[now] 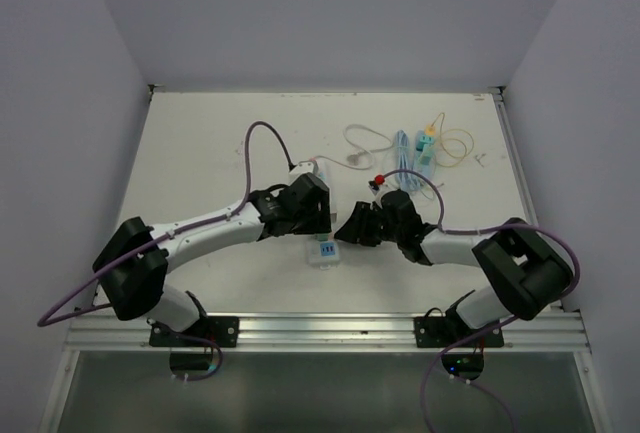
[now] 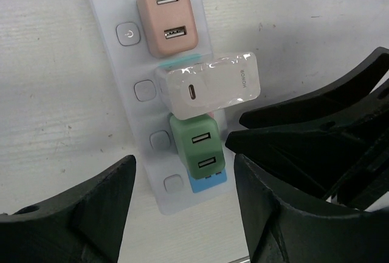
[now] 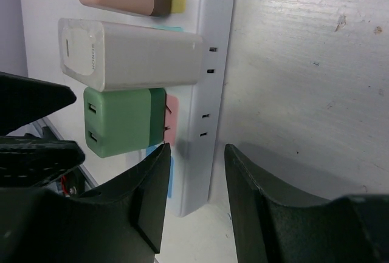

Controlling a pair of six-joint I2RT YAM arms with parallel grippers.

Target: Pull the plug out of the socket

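A white power strip (image 2: 141,117) lies on the table with a pink plug (image 2: 167,17), a white plug (image 2: 213,84) and a green plug (image 2: 196,147) in it. In the top view only its two ends show. My left gripper (image 2: 185,214) is open and hovers over the strip's near end, just short of the green plug. My right gripper (image 3: 196,181) is open, with the strip's end (image 3: 203,153) showing between its fingers. From the right wrist view the green plug (image 3: 121,120) sits in the strip, socket slots visible beside it. The right gripper's fingers (image 2: 316,135) sit close beside the plugs.
Loose cables lie at the back: a white one (image 1: 362,141), a blue bundle (image 1: 404,143) and a green and yellow one (image 1: 430,143). A small red item (image 1: 379,181) sits by the right arm. Walls close in the table on three sides.
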